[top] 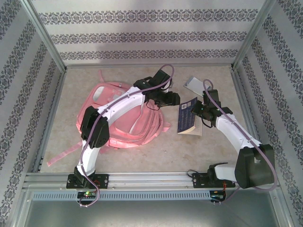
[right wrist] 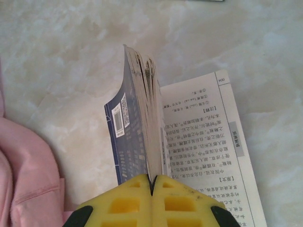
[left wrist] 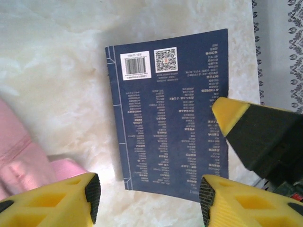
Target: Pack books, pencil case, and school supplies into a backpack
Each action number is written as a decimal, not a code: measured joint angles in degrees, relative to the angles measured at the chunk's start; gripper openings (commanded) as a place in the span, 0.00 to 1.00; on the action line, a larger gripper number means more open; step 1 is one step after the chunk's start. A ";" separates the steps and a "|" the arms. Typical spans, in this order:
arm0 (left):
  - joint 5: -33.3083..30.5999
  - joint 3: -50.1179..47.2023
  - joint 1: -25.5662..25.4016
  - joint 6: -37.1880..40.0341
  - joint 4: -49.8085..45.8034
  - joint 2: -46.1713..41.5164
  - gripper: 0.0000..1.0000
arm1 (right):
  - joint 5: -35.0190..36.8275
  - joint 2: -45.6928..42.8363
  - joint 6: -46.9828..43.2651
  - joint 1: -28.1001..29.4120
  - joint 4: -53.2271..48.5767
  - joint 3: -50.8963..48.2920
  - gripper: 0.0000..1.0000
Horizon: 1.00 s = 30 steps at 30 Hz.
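Observation:
A dark navy book (top: pixel 186 124) with a white barcode label lies right of the pink backpack (top: pixel 106 92). My right gripper (top: pixel 195 111) is shut on it. In the right wrist view the right gripper (right wrist: pixel 152 182) pinches the cover and a wad of pages, so the navy book (right wrist: pixel 125 137) stands partly open with one printed page flat on the table. My left gripper (top: pixel 171 98) hovers beside the book. In the left wrist view the left gripper (left wrist: pixel 149 198) is open over the near edge of the navy book (left wrist: pixel 170 118), with nothing between its fingers.
A grey-white notebook (top: pixel 194 85) lies behind the navy book. The backpack's pink fabric (left wrist: pixel 23 156) sits left of the book, and also shows at the lower left as pink fabric (right wrist: pixel 28 175). One of the right gripper's fingers (left wrist: pixel 232 113) reaches over the book's right edge. Metal frame rails border the table.

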 measured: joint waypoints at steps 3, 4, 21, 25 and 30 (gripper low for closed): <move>-1.09 -3.54 0.48 0.42 0.00 -2.21 0.60 | -1.03 -0.96 -0.15 0.00 0.00 0.00 0.00; -1.25 -4.76 0.76 0.44 0.00 -2.80 0.60 | -1.49 -1.36 -0.13 0.00 -0.02 0.00 0.00; 15.30 -27.36 8.79 -7.32 23.74 -15.06 0.78 | -21.99 -15.19 10.08 0.00 6.62 -0.96 0.00; 20.37 -30.40 8.79 -10.97 31.89 -15.08 0.79 | -26.73 -17.31 14.69 0.00 10.03 -2.12 0.00; 24.26 -31.61 8.81 -12.87 36.61 -15.43 0.75 | -30.99 -18.29 19.43 0.00 13.81 -2.67 0.00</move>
